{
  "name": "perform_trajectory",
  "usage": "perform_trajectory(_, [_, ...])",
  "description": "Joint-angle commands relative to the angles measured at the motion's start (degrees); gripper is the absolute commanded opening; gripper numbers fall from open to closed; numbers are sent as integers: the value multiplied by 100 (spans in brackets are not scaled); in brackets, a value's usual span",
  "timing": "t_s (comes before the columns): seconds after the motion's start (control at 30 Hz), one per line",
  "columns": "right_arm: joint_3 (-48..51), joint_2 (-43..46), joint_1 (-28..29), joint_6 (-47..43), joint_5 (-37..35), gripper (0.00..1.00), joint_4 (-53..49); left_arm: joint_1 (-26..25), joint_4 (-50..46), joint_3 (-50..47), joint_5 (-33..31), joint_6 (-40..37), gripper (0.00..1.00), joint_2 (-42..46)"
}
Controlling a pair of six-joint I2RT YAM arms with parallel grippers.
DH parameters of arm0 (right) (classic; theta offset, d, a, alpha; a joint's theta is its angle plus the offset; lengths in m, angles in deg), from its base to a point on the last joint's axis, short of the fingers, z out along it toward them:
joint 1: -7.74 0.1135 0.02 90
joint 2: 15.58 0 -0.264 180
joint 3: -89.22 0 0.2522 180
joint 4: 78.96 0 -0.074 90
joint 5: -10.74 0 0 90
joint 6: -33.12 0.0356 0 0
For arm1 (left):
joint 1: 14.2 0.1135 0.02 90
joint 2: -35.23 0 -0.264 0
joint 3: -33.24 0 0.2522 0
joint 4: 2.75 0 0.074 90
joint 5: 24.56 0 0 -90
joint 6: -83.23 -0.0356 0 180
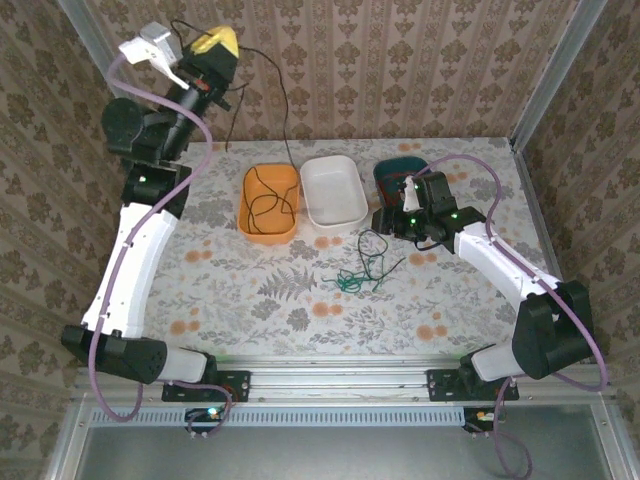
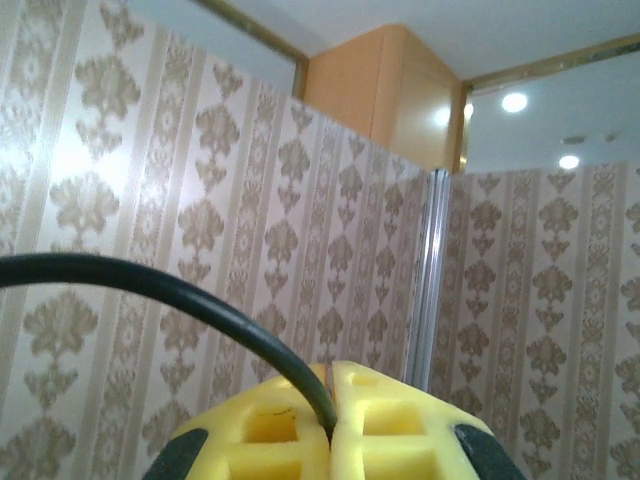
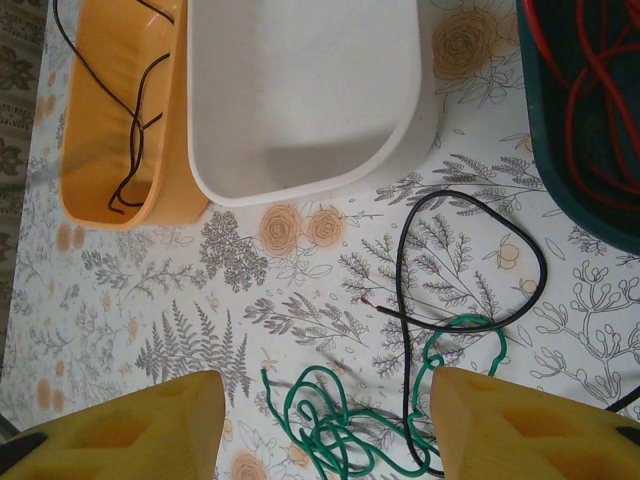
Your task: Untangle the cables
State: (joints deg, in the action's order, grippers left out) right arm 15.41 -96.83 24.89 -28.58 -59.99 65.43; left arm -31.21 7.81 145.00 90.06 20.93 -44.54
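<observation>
Across the floral table [image 1: 250,300], an orange tray [image 1: 246,200], a white tray [image 1: 335,190] and a teal tray [image 1: 384,170] line the far side, apparently for sorting by colour. High at far left, the left gripper [image 2: 330,375] pinches a black cable [image 1: 287,120] that trails into the orange tray. The right gripper [image 3: 325,400] hovers, jaws spread, over the green cable [image 3: 330,432], which a black strand [image 3: 450,193] crosses. The red cable [image 3: 572,100] lies in the teal tray.

Top overhead; right wrist close above table; left wrist toward wall [image 2: 200,250].

Damask wallpaper walls [image 2: 200,250], ceiling lights [image 2: 515,102] (2 round, lit); floral tbl top [image 1: 250,300].
</observation>
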Motion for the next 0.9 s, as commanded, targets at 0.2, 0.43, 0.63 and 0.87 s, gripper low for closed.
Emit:
perform_trajectory(0.2, [-24,125,6,-33,-72,58,75,419,-359,941,-280,-271,0,-626])
perform_trajectory(0.43, [11,119,4,-41,-55,58,76,670,-485,365,-300,-233,0,-830])
perform_trajectory(0.63, [44,122,-12,-83,-89,58,22,682,-413,-1053,-167,-63,0,-696])
perform_trajectory(0.87, [35,121,-15,-81,-85,57,14,604,219,-2612,109,768,0,-652])
